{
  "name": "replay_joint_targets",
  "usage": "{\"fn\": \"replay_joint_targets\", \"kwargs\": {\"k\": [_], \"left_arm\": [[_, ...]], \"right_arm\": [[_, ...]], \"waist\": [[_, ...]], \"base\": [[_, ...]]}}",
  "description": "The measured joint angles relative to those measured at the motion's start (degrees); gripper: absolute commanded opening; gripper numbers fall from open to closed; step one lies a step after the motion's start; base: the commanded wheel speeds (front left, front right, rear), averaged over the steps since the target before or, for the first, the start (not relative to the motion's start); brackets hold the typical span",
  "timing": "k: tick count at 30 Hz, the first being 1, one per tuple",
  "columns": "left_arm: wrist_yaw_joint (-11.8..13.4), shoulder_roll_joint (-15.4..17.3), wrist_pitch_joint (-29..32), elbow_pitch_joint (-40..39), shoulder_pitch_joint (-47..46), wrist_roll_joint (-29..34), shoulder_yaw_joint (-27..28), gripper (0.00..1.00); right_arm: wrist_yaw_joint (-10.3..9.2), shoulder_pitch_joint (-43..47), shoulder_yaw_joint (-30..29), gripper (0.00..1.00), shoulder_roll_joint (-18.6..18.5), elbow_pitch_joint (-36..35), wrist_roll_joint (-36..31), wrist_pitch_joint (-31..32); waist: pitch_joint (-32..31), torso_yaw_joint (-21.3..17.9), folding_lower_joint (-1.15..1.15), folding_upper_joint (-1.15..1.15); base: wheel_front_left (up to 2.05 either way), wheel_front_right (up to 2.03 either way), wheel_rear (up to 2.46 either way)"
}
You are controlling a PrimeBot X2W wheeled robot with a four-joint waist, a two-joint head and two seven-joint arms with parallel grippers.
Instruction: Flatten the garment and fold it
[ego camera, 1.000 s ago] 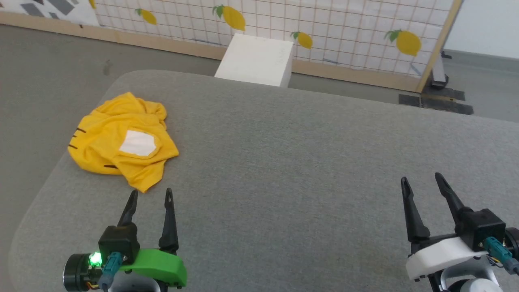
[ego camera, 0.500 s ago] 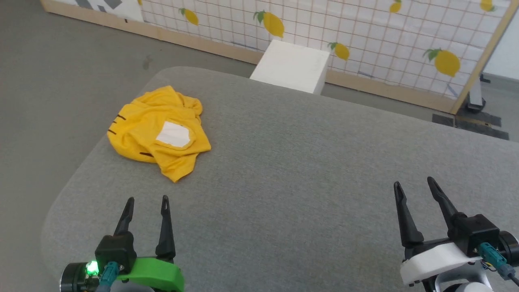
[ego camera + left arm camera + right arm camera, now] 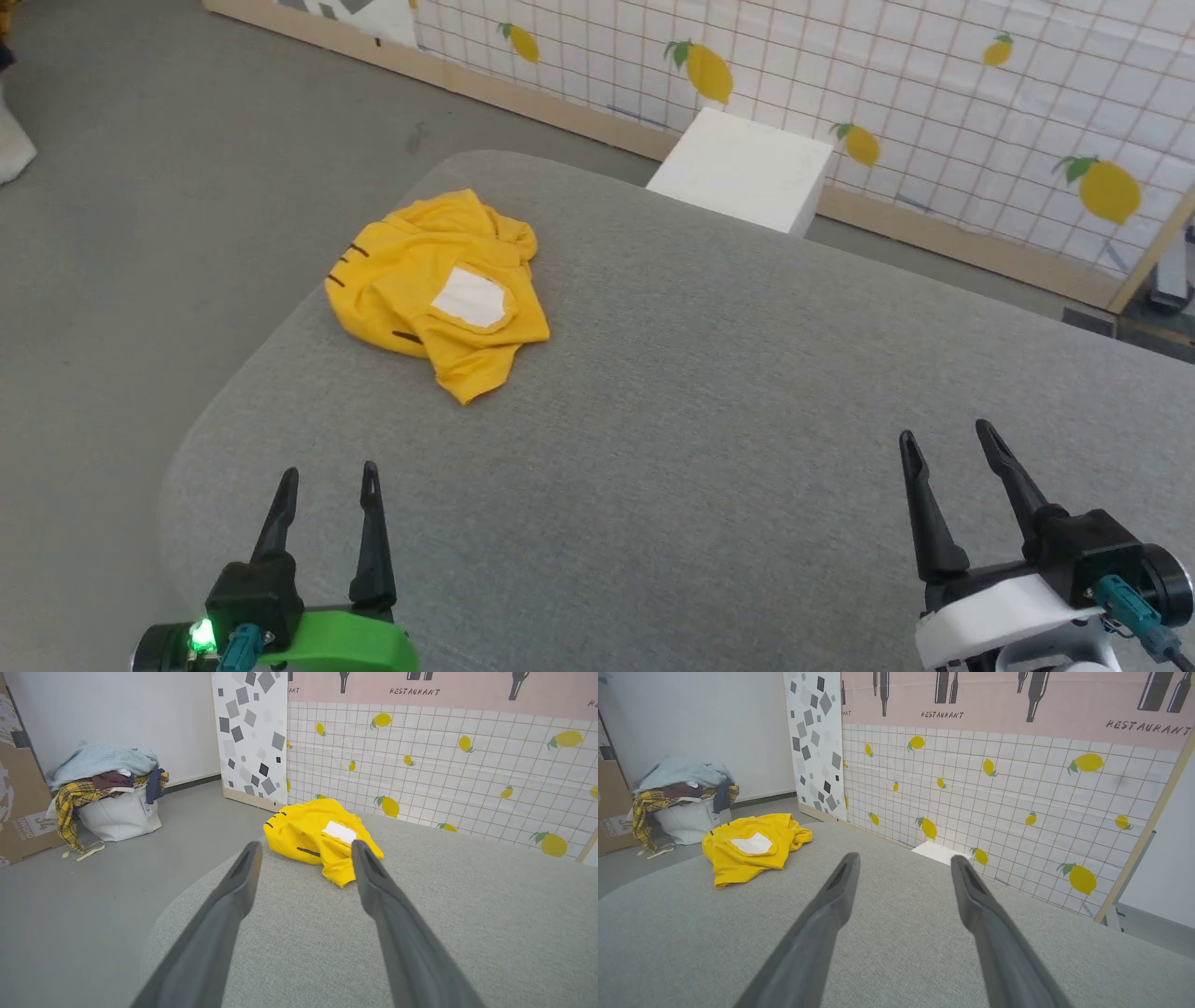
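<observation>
The garment [image 3: 411, 280] is a bright yellow T-shirt lying crumpled near the far left corner of the grey table [image 3: 709, 392], a white square patch and thin dark stripes showing on it. In the left wrist view the garment [image 3: 308, 833] lies ahead, beyond the fingertips. In the right wrist view the garment [image 3: 742, 858] lies far to the left. My left gripper [image 3: 325, 476] hovers open and empty over the near left of the table, well short of the shirt. My right gripper [image 3: 943, 439] is open and empty at the near right.
A white box [image 3: 742, 182] stands on the floor behind the table, before a lemon-patterned partition [image 3: 934, 103]. A white bag piled with clothes [image 3: 107, 798] sits on the floor to the left, next to a cardboard box [image 3: 18, 788].
The head camera has turned left, so the whole picture shifted right. Both grippers stay open and empty, and the garment lies as it did.
</observation>
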Motion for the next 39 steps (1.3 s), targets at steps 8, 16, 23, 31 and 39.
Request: {"fn": "replay_joint_targets", "kwargs": {"k": [8, 16, 23, 31, 39], "left_arm": [[0.09, 0.0, -0.94, -0.32, 0.59, -0.45, 0.11, 1.0], [0.15, 0.0, -1.93, -0.64, 1.43, -0.58, 0.21, 1.0], [0.53, -0.01, -2.69, -0.71, 1.88, -0.6, 0.22, 1.0], [0.56, -0.02, -3.69, -0.97, 2.59, -0.87, 0.27, 1.0], [0.59, -0.03, -3.96, -1.09, 2.75, -1.01, 0.15, 1.0]], "right_arm": [[0.0, 0.05, 0.02, 1.0, 0.01, 0.33, 0.33, -0.8], [0.0, 0.43, 0.07, 1.0, 0.01, 1.0, 0.82, -1.81], [0.0, 1.17, 0.05, 1.0, 0.02, 1.43, 1.3, -2.57], [-0.01, 1.18, 0.08, 1.0, 0.02, 1.66, 1.48, -3.56], [-0.01, 1.21, 0.01, 1.0, 0.07, 1.69, 1.71, -4.05]], "waist": [[-0.58, 2.56, 0.0, 0.0], [-1.26, 4.87, 0.0, 0.0], [-1.84, 6.7, 0.0, 0.0], [-2.32, 8.63, 0.0, 0.0], [-2.18, 9.02, 0.0, 0.0]], "base": [[0.0, 0.0, 0.0], [0.0, 0.0, 0.0], [0.0, 0.0, 0.0], [0.0, 0.0, 0.0], [0.0, 0.0, 0.0]]}}
